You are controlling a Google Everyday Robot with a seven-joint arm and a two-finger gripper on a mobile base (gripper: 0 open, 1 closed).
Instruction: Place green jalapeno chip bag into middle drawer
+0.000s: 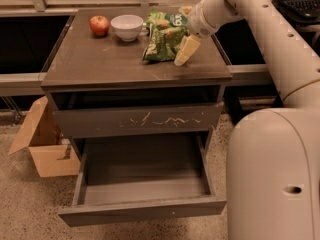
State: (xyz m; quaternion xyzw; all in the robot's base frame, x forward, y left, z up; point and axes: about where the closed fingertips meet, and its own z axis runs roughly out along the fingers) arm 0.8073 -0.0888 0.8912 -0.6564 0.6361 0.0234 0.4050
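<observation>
On the cabinet top (100, 59), the pincer (185, 48) touches a green chip bag (165, 36); its opening unclear.

**Fig.** Surface finishes, placed rel. to claw.
- Gripper (186, 50), over the right side of the cabinet top (100, 64): pale, smooth, matt plastic.
- Just left: green chip bag (161, 40), crinkly glossy film.
- Further left: bowl (127, 26), smooth glossy white; apple (99, 25), shiny red skin.
- Beneath: top is dark matt board w/ faint scuffs.
- Below: upper drawer front (137, 120), matt, scratched white.
- Lower still: middle drawer (142, 211), plain matt front, smooth grey floor.
- Far lower left: cardboard box (42, 149), dull brown.
</observation>
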